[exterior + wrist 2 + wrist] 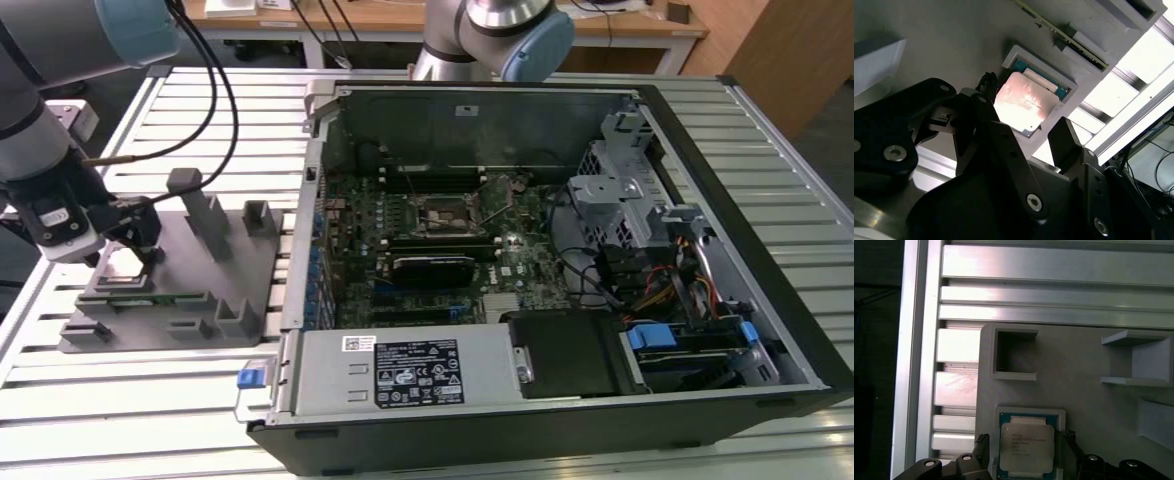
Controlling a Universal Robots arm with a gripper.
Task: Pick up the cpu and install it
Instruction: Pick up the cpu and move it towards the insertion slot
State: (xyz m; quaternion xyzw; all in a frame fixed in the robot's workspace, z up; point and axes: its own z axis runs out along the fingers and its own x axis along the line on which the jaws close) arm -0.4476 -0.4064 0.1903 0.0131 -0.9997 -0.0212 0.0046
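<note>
The cpu (1027,442) is a small square chip with a pale metal top, lying flat in a shallow square pocket of the grey fixture plate (1079,370). In both wrist views my gripper (1025,456) is open right above it, one black finger on each side and a gap between each finger and the chip. The second wrist view shows the cpu (1024,102) between the fingers (1066,140), and my gripper (1026,125) holds nothing. In the exterior view my gripper (130,243) hangs over the cpu (118,264) on the fixture plate (180,295), on the exterior view's left.
An open computer case (534,260) lies on the slatted metal table (147,400), with the motherboard's black socket frame (447,215) in its middle. Grey upright blocks (214,215) rise from the fixture plate near the gripper. A memory stick (147,297) lies in a fixture slot.
</note>
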